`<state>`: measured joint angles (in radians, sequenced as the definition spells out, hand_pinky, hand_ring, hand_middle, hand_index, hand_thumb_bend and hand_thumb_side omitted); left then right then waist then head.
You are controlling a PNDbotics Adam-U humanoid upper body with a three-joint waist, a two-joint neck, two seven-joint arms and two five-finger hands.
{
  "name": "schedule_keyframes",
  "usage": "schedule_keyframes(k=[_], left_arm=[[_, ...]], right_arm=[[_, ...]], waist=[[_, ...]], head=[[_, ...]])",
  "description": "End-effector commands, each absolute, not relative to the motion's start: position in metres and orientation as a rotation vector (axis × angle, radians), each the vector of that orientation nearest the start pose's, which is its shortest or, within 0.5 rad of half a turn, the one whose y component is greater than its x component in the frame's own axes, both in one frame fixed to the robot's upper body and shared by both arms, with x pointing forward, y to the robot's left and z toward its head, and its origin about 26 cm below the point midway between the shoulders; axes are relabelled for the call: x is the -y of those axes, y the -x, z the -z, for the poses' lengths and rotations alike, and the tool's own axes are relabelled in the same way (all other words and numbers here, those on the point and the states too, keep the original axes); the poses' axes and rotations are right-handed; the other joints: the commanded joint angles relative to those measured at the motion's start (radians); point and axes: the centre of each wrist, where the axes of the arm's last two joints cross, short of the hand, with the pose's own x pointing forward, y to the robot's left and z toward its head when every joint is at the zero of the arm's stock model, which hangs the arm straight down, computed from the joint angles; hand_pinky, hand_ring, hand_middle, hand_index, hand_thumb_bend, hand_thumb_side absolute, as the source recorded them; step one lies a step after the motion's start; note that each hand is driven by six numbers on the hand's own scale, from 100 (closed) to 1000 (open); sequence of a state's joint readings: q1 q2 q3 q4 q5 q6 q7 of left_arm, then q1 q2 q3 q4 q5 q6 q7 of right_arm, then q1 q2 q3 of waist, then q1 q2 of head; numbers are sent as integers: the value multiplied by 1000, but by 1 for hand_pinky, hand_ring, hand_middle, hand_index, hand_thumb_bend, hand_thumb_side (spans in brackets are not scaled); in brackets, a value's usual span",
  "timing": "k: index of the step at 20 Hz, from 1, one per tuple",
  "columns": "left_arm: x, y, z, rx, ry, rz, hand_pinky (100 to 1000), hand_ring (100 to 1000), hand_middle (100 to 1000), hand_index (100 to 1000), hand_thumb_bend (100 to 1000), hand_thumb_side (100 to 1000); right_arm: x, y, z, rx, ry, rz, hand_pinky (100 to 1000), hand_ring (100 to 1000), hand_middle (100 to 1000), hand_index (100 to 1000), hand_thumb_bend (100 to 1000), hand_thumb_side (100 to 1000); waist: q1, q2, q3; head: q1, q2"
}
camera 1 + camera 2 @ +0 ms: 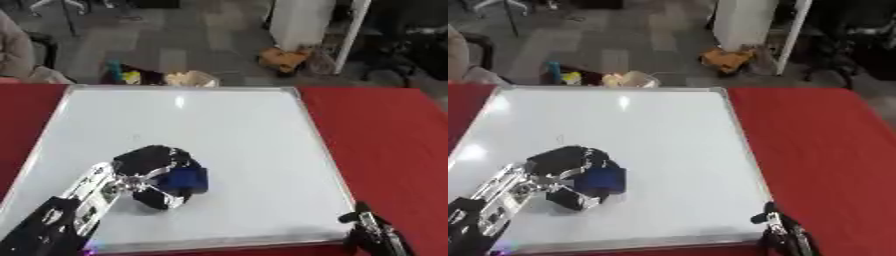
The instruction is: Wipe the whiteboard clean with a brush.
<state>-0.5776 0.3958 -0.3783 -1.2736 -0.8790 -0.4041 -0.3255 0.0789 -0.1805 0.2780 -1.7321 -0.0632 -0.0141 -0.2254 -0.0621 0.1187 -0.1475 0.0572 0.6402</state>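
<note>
Low at the near right corner the right hand [374, 231] idles, fingers unclear, while the left hand [153, 175], curled round the blue brush [185, 181] on the whiteboard [236, 130], might tilt it and skip marks.

Left hand [153, 172]: black fingers, silver metal at knuckles & palm. Left forearm [83, 197]: silver w/ dark slots, then black casing twd the lower corner. Right hand [374, 232]: black, silver edge, only partly seen.
</note>
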Motion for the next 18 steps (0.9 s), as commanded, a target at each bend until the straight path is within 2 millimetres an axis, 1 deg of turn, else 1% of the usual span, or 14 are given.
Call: schedule_keyframes(k=[1, 7, 10, 18], left_arm=[[-226, -405, -107, 1623, -597, 1877, 477, 633, 676, 864, 176, 388], [-234, -409, -127, 1649, -657, 1845, 479, 632, 676, 861, 202, 350], [-239, -411, -134, 1656, -684, 1817, 478, 632, 676, 862, 201, 343], [-257, -417, -144, 1650, -756, 1671, 471, 635, 673, 868, 167, 342]], right_arm=[[214, -246, -10, 1653, 28, -102, 345, 248, 100, 543, 100, 828], [214, -246, -10, 1654, 28, -103, 345, 248, 100, 543, 100, 827], [214, -246, -10, 1654, 30, -103, 345, 248, 100, 543, 100, 826], [215, -246, -10, 1655, 31, -101, 345, 248, 100, 543, 100, 825]], waist=[[5, -11, -1], [6, -12, 1], [6, -13, 1], [3, -11, 4]], head=[[-5, -6], [-7, -8], [-8, -10], [-13, -14]])
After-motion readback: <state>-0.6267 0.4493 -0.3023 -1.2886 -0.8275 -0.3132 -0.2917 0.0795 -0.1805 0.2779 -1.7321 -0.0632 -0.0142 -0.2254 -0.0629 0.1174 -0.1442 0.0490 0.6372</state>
